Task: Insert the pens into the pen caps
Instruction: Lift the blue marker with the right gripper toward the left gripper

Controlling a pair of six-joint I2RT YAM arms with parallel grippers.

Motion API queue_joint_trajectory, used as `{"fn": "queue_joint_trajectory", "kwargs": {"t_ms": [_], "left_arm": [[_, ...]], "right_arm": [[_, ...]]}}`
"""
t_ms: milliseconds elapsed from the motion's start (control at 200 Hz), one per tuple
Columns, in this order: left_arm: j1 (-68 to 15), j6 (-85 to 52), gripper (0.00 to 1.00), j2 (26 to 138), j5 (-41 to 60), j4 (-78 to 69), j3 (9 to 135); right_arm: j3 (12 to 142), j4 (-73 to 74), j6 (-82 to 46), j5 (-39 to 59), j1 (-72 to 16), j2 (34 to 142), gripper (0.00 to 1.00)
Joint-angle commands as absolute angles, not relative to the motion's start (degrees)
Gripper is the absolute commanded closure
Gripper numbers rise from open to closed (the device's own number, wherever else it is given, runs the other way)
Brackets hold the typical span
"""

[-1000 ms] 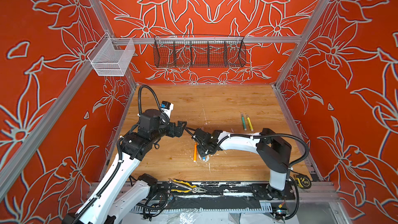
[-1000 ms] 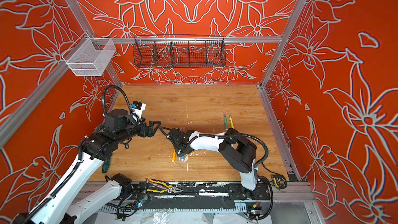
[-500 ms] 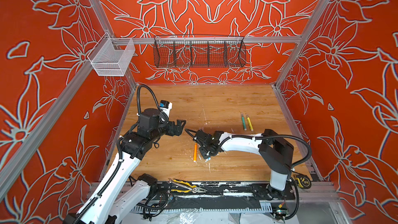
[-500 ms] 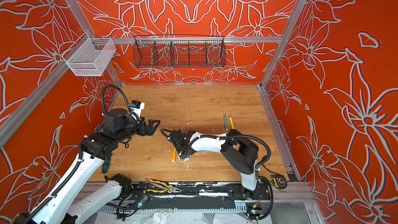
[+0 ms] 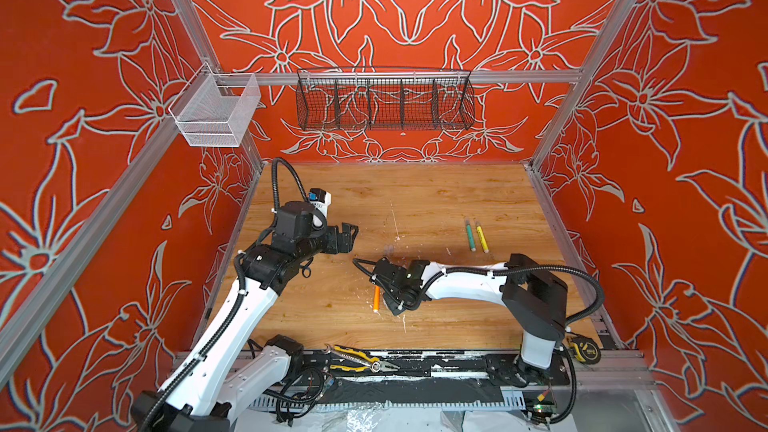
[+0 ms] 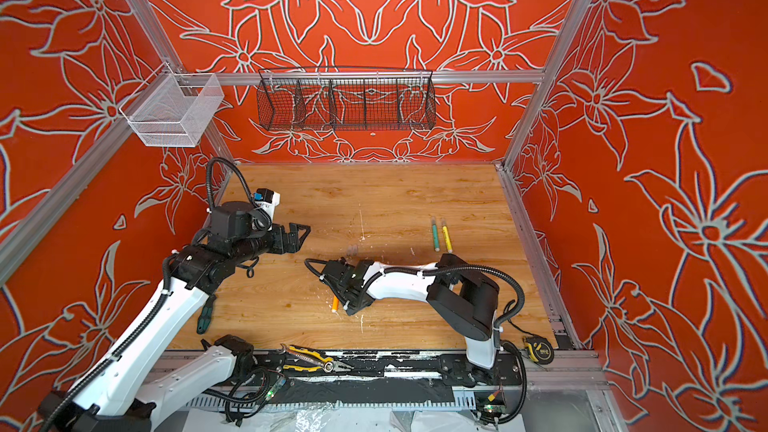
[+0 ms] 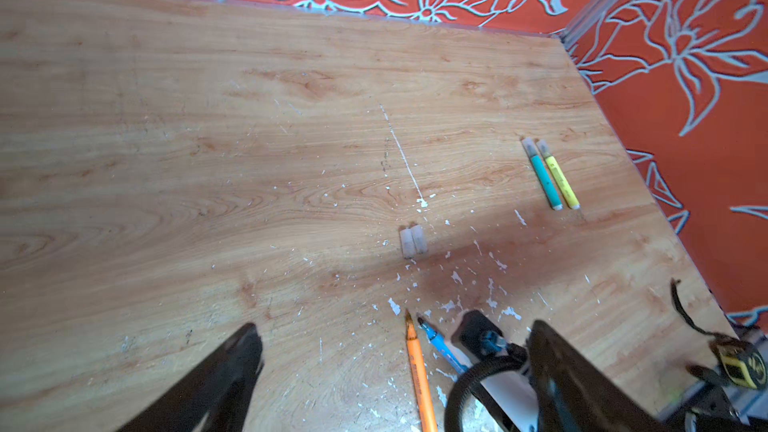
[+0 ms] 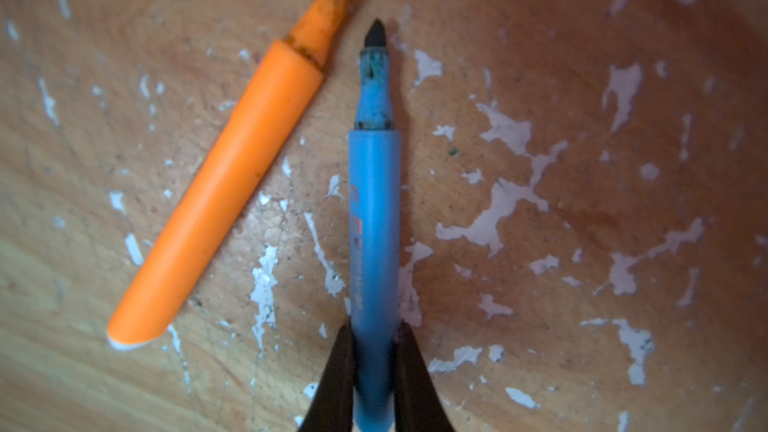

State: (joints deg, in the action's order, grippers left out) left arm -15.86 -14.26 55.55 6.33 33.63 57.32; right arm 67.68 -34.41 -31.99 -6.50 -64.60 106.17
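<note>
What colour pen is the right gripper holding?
A blue pen; clearest in the right wrist view.

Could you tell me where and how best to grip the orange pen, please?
Probably mid-barrel, from above, closing across its width: the orange pen lies flat on the table, its barrel is straight there, and the tapered tip is left free.

Lies open all round the pen caps (image 7: 413, 241) on the bench (image 5: 436, 201); narrows at the blue pen (image 8: 374, 222), orange pen (image 8: 224, 184) close alongside.

Top views overhead, facing down, wrist cams low, sharing orange pen (image 7: 419, 376)
</note>
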Motion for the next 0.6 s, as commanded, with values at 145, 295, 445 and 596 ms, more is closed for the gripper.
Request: {"fn": "queue_joint_trajectory", "kwargs": {"t_ms": [145, 295, 445, 596], "left_arm": [[-10.6, -22.6, 0.03, 58.9, 1.2, 35.9, 57.0], [-8.2, -23.1, 0.03, 59.4, 5.2, 35.1, 56.3], [-7.9, -22.7, 0.03, 58.4, 10.7, 32.5, 54.8], [-7.9, -22.1, 0.03, 57.1, 23.6, 26.7, 52.8]], "right_arm": [[63.1, -35.2, -31.9, -10.2, -64.5, 103.9, 1.0], [58.1, -29.1, -30.4, -7.9, -63.0, 97.2, 1.0], [52.5, -21.9, -31.6, -2.2, -59.3, 88.7, 1.0], [46.4, -12.5, -32.6, 4.0, -55.2, 78.9, 1.0]]}}
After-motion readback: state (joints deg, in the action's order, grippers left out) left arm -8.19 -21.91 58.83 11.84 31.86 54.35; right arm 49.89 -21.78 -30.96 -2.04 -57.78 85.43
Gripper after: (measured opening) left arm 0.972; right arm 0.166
